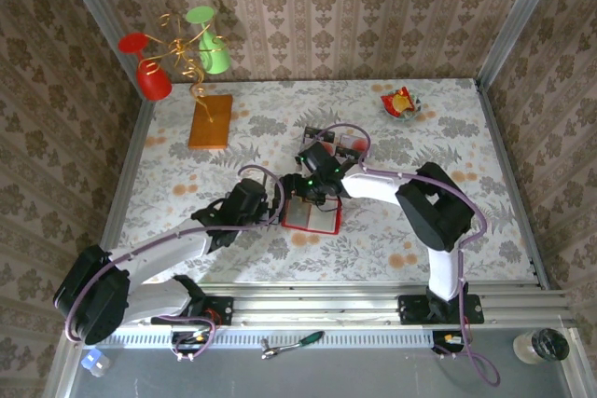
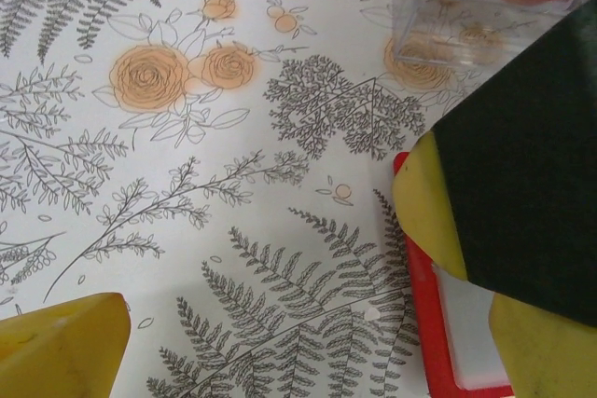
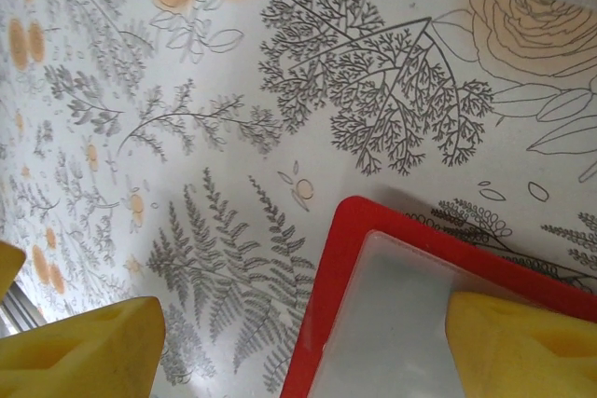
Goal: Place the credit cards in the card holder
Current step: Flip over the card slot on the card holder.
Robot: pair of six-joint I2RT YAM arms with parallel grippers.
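Left pincer [image 2: 247, 277] spread wide over floral cloth [image 2: 187, 184]; one finger [image 2: 420, 212] overlaps red card holder [image 2: 427, 309] edge; clear container [image 2: 466, 39] beyond.

We see a floral-patterned desk [image 1: 448, 146] with an orange-brown block [image 1: 211, 121] lying flat. From the block's middle rises a gold wire stand [image 1: 191, 48] carrying red and green cups. Well right of the block sits a red-yellow snack wrapper [image 1: 400, 102]. Much nearer than the block, off the desk, lies a green-handled wrench [image 1: 291, 344].

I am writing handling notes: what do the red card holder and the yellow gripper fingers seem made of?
Card holder: probably soft vinyl or plastic; smooth red rim, frosted clear pocket. Yellow fingers: apparently hard matte plastic; flat facets, crisp edges.
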